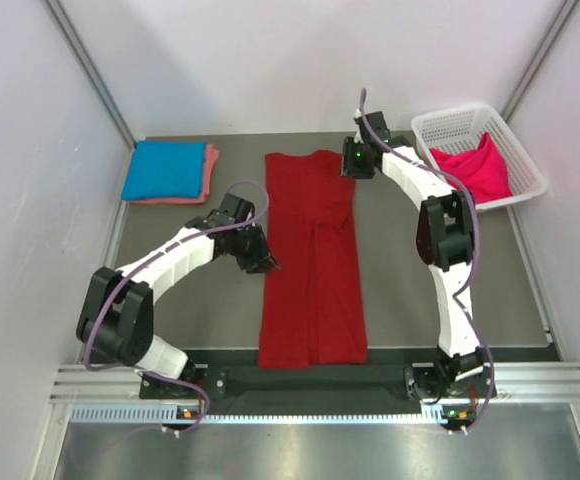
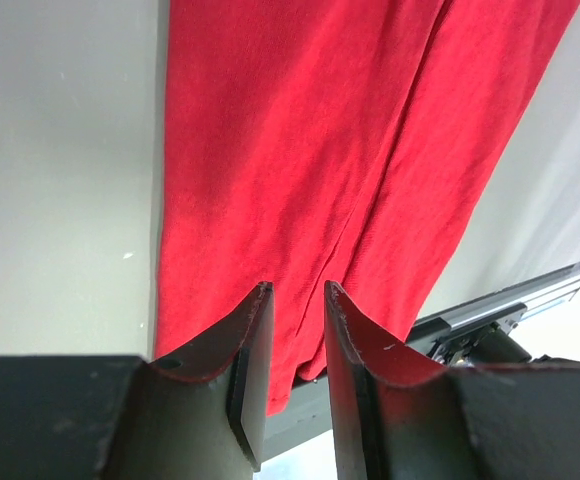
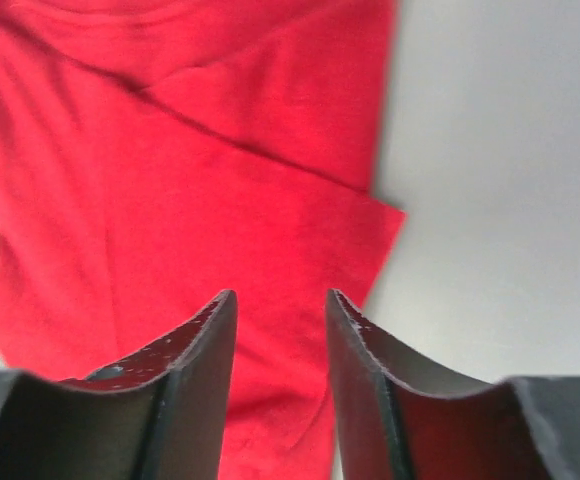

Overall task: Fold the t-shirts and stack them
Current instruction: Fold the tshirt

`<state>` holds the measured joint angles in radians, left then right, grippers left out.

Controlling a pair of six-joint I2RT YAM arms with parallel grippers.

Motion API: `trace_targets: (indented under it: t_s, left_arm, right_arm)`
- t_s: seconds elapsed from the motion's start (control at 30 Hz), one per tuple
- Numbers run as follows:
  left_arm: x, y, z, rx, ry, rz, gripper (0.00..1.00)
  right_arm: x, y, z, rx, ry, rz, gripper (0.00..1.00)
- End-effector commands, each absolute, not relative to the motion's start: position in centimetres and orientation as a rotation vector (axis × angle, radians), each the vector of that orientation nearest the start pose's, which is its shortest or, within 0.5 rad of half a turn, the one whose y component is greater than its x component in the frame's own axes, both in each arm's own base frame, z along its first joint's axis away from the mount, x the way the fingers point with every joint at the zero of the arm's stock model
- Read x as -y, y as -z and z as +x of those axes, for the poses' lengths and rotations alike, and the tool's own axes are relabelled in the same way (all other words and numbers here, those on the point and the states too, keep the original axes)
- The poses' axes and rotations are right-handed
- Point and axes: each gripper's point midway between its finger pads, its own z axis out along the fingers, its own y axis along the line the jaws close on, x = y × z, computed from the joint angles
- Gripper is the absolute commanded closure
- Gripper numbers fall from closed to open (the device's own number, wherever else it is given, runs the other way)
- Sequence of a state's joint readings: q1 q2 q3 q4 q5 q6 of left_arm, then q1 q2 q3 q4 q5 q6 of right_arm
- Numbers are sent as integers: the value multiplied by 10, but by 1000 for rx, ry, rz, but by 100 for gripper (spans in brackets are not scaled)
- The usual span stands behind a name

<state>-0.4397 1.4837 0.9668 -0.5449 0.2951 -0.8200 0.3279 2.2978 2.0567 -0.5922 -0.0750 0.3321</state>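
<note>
From the top camera I see the dark red shirt (image 1: 312, 270) lying mid-desk as a long strip running far to near, both sides folded in. The blue shirt (image 1: 165, 168) sits folded on the salmon shirt (image 1: 211, 160) at far left, and the hot pink shirt (image 1: 470, 170) lies in the basket (image 1: 450, 122) at far right. My left tool (image 1: 262, 264) hangs at the strip's left edge; my right tool (image 1: 350, 165) is over its far right corner.

On the left wrist camera the tool is spread a little over the red cloth, pinching nothing.

On the right wrist camera the tool is spread wider and also empty, above the turned-in sleeve (image 3: 310, 130). My worry: a pinch catching only the top layer would drag that sleeve open and skew the next fold.
</note>
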Motion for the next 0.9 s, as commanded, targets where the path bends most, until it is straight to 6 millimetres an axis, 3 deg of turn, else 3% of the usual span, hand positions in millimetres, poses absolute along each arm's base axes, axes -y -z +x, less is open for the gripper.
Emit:
trace_targets:
  t_s: [0.0,0.2,0.6,0.87]
  left_arm:
    - [214,-100,280,-2736,773,-381,68]
    - [218,-100,282,-2742,793,-377,68]
    - [219,-96,283,-2767,810,-392,68]
    - [217,-98,285,-2761,801,-399,68]
  right_arm:
    - [-200,-99,562,-2427,-475,70,57]
    - [-184,-78,571,-2446,-519,138,52]
    - [-192,-40,573,-2479,-645,200,54]
    - [-189,-29,584,-2474,-621,228,68]
